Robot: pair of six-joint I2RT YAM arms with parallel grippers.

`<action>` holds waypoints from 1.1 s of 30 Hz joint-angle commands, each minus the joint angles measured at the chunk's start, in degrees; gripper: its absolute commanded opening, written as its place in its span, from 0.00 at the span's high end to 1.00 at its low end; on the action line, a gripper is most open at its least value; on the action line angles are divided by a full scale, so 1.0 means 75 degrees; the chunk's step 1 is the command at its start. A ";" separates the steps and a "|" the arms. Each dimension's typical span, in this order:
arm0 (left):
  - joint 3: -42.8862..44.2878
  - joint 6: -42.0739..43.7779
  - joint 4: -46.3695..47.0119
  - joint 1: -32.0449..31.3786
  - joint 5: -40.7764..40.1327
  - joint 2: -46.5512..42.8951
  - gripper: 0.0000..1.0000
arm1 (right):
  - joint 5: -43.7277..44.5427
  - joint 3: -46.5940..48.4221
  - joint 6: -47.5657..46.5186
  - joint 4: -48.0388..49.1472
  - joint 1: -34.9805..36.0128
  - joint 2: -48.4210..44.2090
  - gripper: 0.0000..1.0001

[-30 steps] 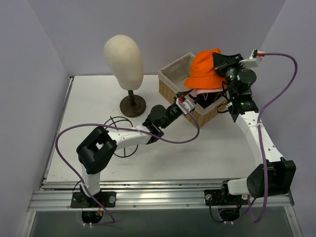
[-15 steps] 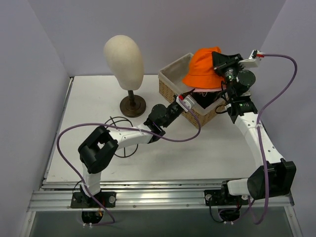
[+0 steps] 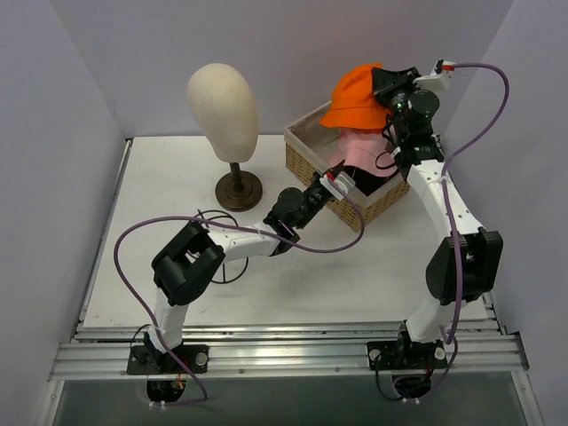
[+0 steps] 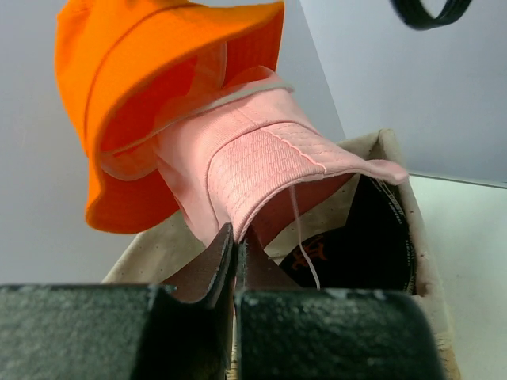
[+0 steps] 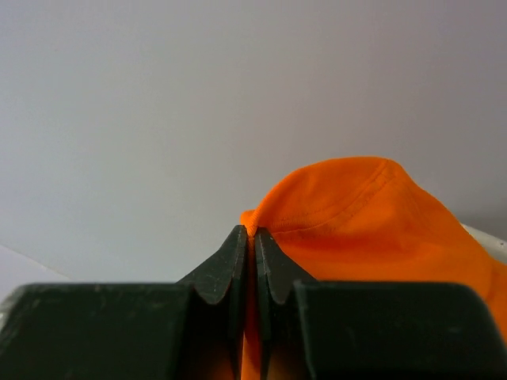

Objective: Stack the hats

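Note:
High over the wicker basket (image 3: 308, 153) hangs the orange bucket hat (image 3: 353, 92), with my right gripper (image 3: 384, 90) shut on a fold of its crown (image 5: 348, 214); the jaws (image 5: 253, 235) are pinched together on orange fabric. The pale pink bucket hat (image 3: 363, 150) hangs stretched out of the orange hat's (image 4: 135, 103) opening. My left gripper (image 3: 342, 181) is shut on the pink hat's (image 4: 253, 158) lower brim edge, jaws (image 4: 236, 235) pressed tight. A black cap with a gold emblem (image 4: 360, 253) lies inside the basket. The tan cap is out of view.
A cream mannequin head (image 3: 223, 108) on a dark stand (image 3: 239, 189) rises at the back left of the white table (image 3: 390, 266). Purple cables (image 3: 222, 232) loop over the table beside the left arm. The basket's lined wall (image 4: 421, 253) stands just past my left gripper.
My right arm drew the orange hat back toward the rear wall and a little left. The left gripper shut on the pink hat's brim, and the pink hat now hangs drawn out below the orange one.

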 commanded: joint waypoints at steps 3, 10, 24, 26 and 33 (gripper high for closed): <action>-0.0111 0.0166 0.0810 0.0067 -0.0105 -0.0364 0.98 | -0.0132 0.0682 -0.0381 0.0331 -0.0076 0.0361 1.00; -0.0943 0.0015 0.1056 0.0020 0.0000 -0.1103 0.98 | 0.0020 0.0658 -0.0651 0.0039 -0.0193 0.1287 1.00; -0.2045 0.0564 0.1127 -0.0647 -0.0211 -0.2684 0.98 | -0.0976 0.0472 -0.0979 -0.0255 -0.0310 0.1735 1.00; -0.2185 0.0705 0.1104 -0.0753 -0.0281 -0.2849 0.98 | -0.1046 0.0366 -0.1201 -0.0348 -0.0322 0.1570 0.97; -0.2618 0.0952 0.0881 -0.1035 -0.0422 -0.3844 0.98 | -0.2088 0.0683 -0.1741 -0.1776 -0.0673 0.0658 0.52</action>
